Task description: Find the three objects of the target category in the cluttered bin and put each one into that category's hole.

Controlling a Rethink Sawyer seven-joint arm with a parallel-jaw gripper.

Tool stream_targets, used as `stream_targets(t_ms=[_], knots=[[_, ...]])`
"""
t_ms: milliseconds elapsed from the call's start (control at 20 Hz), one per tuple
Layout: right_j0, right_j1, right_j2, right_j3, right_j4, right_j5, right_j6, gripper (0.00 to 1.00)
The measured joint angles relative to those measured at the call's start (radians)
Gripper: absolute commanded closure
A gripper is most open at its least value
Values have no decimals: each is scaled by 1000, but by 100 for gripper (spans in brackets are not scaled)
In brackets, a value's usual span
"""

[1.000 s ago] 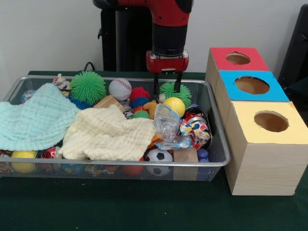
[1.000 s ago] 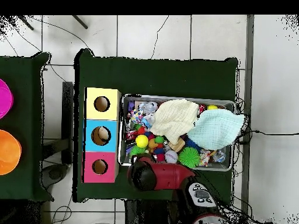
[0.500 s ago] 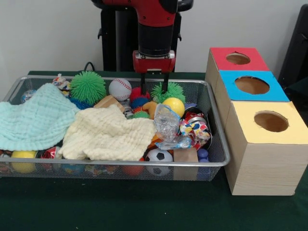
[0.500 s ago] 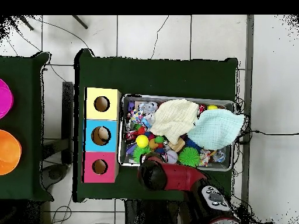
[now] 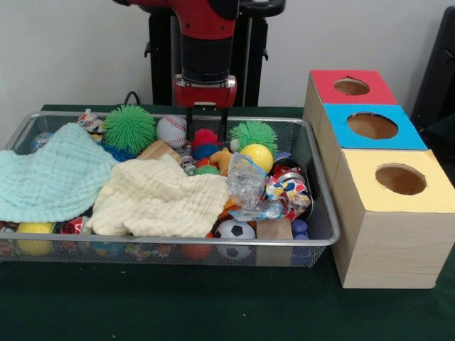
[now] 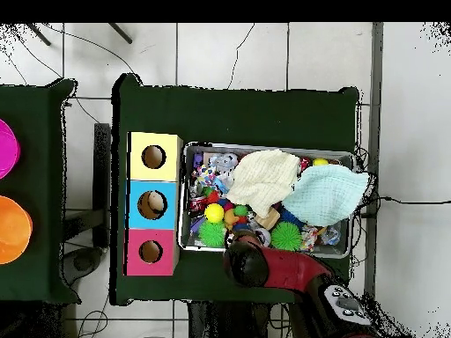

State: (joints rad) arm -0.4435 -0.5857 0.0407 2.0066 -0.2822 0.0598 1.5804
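At the bin's [image 5: 323,234] back edge, the gripper [image 5: 207,135] hangs with fingers spread, holding nothing, above a red ball [image 5: 206,138]. A baseball [image 5: 171,130] sits just beside it.

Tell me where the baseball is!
In the front view the baseball sits at the bin's far edge, between the big green spiky ball on its left and the gripper on its right.

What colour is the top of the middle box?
Blue top on the middle box, clearest in the front view.
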Motion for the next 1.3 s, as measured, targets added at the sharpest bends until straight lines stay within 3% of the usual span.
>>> stream_targets(t_ms=[700, 1300], knots=[[10, 39, 0, -64, -7, 0, 0, 0], [27, 41, 0, -70, -7, 0, 0, 0]])
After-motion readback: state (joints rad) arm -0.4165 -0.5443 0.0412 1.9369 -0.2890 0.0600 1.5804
